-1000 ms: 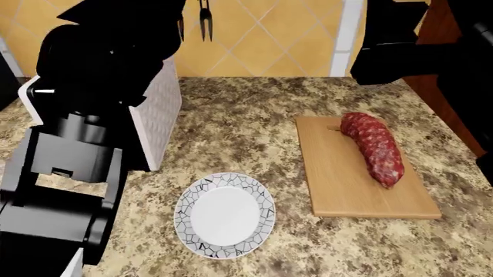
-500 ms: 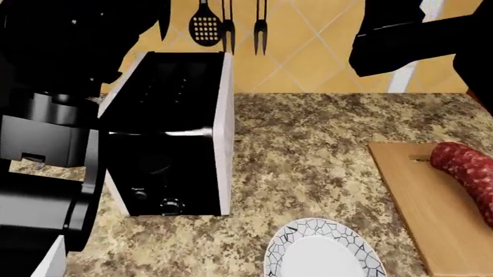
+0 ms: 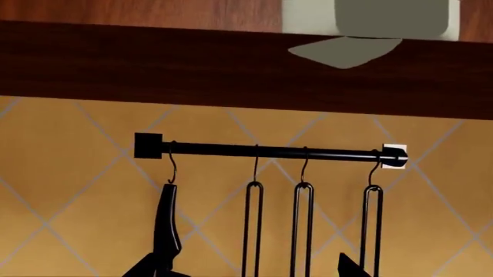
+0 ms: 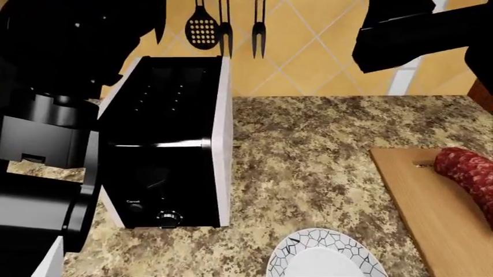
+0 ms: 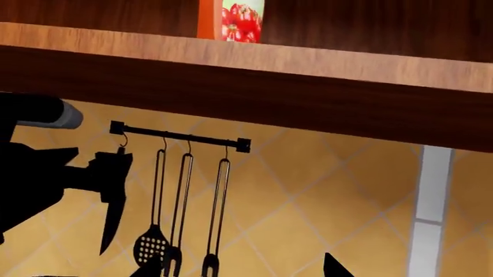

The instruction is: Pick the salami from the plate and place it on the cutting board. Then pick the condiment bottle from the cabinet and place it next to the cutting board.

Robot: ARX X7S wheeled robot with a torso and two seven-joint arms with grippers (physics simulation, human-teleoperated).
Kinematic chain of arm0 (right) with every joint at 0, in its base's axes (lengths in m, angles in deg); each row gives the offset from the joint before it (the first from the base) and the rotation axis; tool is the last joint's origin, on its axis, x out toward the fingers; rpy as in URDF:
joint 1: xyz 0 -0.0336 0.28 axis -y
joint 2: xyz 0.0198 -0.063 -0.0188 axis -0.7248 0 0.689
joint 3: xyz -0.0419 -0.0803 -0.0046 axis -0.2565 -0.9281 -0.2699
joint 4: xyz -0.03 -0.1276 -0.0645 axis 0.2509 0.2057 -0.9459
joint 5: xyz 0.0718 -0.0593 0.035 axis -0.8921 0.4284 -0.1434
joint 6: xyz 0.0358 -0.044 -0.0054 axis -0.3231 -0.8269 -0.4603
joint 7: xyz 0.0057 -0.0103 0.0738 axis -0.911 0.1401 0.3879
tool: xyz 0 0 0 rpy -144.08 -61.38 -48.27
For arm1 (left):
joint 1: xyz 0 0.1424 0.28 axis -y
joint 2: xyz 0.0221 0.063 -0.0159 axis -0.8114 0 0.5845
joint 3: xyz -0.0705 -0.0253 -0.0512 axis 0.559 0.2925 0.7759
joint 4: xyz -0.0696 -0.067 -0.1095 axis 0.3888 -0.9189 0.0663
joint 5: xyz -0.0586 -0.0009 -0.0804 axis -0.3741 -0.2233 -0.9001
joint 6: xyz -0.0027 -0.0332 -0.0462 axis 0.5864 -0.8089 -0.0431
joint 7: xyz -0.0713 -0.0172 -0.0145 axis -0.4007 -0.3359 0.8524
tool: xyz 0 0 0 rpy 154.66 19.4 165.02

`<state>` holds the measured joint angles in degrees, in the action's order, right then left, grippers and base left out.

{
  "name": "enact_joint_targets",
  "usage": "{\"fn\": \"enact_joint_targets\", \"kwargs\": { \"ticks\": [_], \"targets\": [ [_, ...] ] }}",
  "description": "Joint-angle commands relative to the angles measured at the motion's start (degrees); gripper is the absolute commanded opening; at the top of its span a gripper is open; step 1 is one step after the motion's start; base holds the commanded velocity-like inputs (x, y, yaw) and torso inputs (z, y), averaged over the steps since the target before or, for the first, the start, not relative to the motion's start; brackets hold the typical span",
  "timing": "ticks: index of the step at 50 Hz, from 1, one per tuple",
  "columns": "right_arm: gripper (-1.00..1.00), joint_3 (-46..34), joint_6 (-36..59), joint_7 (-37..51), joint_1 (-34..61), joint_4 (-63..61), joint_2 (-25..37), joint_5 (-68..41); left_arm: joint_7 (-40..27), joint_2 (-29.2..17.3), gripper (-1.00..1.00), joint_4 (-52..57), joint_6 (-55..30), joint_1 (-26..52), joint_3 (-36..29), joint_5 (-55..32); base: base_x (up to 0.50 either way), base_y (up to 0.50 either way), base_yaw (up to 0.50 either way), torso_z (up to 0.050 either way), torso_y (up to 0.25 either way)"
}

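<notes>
Overhead, the condiment bottle [image 5: 231,21] stood upright on the cabinet shelf [image 5: 308,60], above the right arm; grip states unreadable.

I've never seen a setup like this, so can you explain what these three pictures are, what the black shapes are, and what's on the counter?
It is a simulated two-armed robot. One picture looks down from its head; the black masses are its left arm and right arm. On the granite counter stand a toaster, a plate, and a cutting board bearing the salami. The other two pictures come from cameras near each tool, both aimed at the wall: a utensil rail, and in the right one a condiment bottle in the cabinet. Nothing appears held.
</notes>
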<state>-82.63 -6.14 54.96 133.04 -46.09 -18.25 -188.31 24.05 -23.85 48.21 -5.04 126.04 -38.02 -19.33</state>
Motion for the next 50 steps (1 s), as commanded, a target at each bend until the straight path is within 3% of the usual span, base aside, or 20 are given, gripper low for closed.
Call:
{"fn": "enact_joint_targets", "kwargs": {
  "ticks": [1, 14, 18, 23, 26, 40, 50],
  "targets": [
    [1.00, -0.35, -0.61, 7.00, 4.22, -3.14, 0.29, -3.16, -0.09, -0.14, 1.00, -0.20, 0.34, -0.14, -0.52, -0.08, 0.00, 0.00, 0.00, 0.000, 0.000],
    [1.00, -1.06, -9.92, 22.59, 10.37, -11.75, -0.88, -9.10, -0.35, -0.42, 1.00, 0.01, 0.43, -0.41, -0.79, -0.44, 0.00, 0.00, 0.00, 0.000, 0.000],
    [1.00, -8.60, -17.85, 22.76, 17.82, -14.41, 1.92, -8.83, -0.38, -0.52, 1.00, -0.38, 0.64, -0.40, -0.87, -0.48, 0.00, 0.00, 0.00, 0.000, 0.000],
    [1.00, -27.45, -30.37, 22.79, 36.22, -17.80, 5.59, -8.14, -0.43, -0.57, 1.00, -0.66, 0.91, -0.67, -1.03, -0.58, 0.00, 0.00, 0.00, 0.000, 0.000],
    [1.00, -34.57, -35.48, 22.78, 44.23, -18.96, 5.43, -8.17, -0.45, -0.55, 1.00, -0.76, 0.95, -0.83, -1.25, -0.62, 0.00, 0.00, 0.00, 0.000, 0.000],
    [1.00, -19.93, -26.25, 22.83, 45.50, -15.97, 0.84, -13.21, -0.62, -0.71, 1.00, -1.26, 1.24, -1.31, -1.85, -0.87, 0.00, 0.00, 0.00, 0.000, 0.000],
    [1.00, -8.65, -8.27, 22.83, 45.51, -2.90, -8.95, -10.96, -0.75, -1.13, 1.00, -0.79, 0.99, -1.20, -2.11, -1.25, 0.00, 0.00, 0.00, 0.000, 0.000]
  ]
}}
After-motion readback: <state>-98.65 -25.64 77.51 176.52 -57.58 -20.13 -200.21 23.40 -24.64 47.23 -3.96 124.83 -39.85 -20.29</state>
